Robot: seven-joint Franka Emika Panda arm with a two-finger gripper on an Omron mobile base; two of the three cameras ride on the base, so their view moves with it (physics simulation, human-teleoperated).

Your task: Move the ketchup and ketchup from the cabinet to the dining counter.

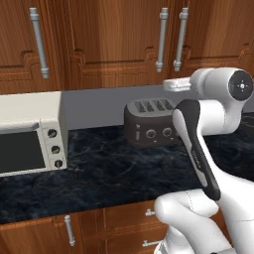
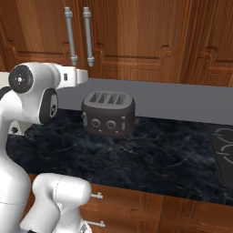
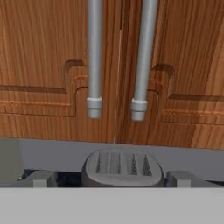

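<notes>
End effector (image 3: pixel 111 178) released, fingers spread above the toaster (image 3: pixel 122 167); cabinet (image 3: pixel 52 65) doors closed, bar handles (image 3: pixel 94 57) vertical.

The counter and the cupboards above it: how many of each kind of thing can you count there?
Toaster: 1
Toaster oven: 1
Cabinet bar handles: 3, at and
Total: 5

Cabinet (image 1: pixel 114 44) doors shut above black counter (image 1: pixel 114 173); toaster (image 1: pixel 151 124) right of oven (image 1: pixel 31 134).
</notes>
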